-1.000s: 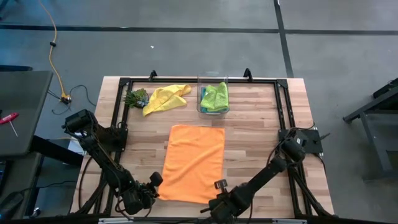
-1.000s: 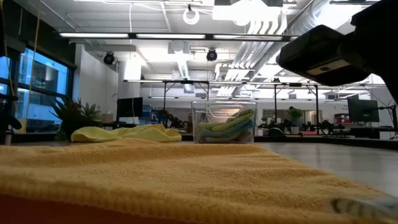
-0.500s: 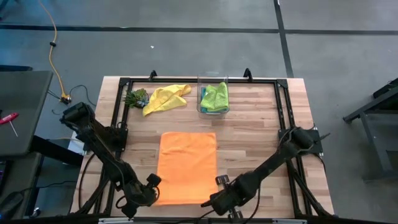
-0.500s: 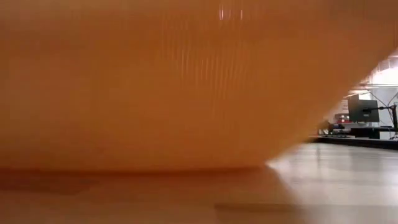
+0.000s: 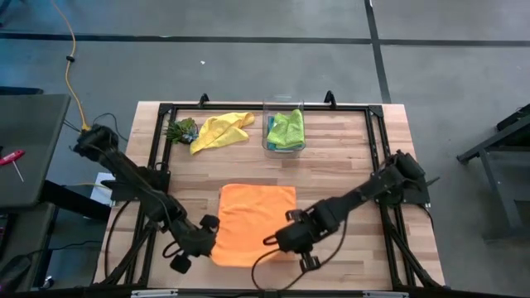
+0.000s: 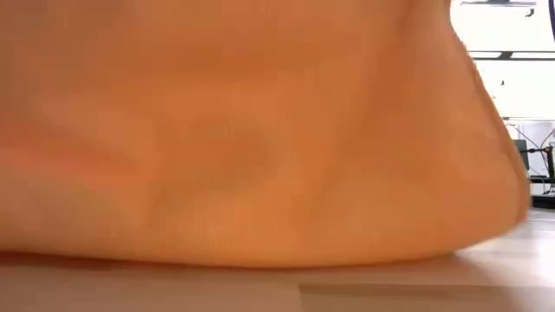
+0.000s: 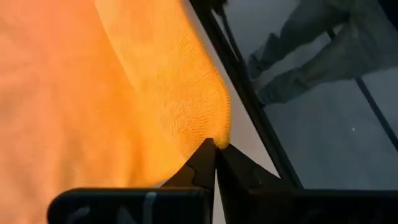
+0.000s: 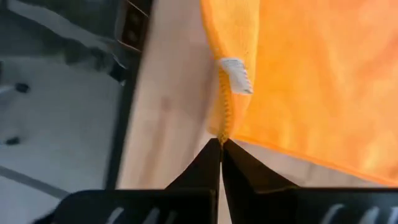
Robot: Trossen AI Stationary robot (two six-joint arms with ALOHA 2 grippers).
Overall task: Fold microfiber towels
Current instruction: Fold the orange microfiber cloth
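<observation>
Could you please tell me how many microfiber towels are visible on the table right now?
At least 3: the orange microfiber towel at the table's near middle, pinched at its corners by both grippers; the crumpled yellow towel at the back; the lime green towel in the clear plastic box, possibly hiding others beneath.

Bare table (image 5: 348,165) lies open between orange towel (image 5: 257,211) and clear box (image 5: 284,132).

High view looks straight down on the table (image 5: 348,178); low view sits level, nearly against the orange towel (image 5: 252,222), which both wrist views also share, close
</observation>
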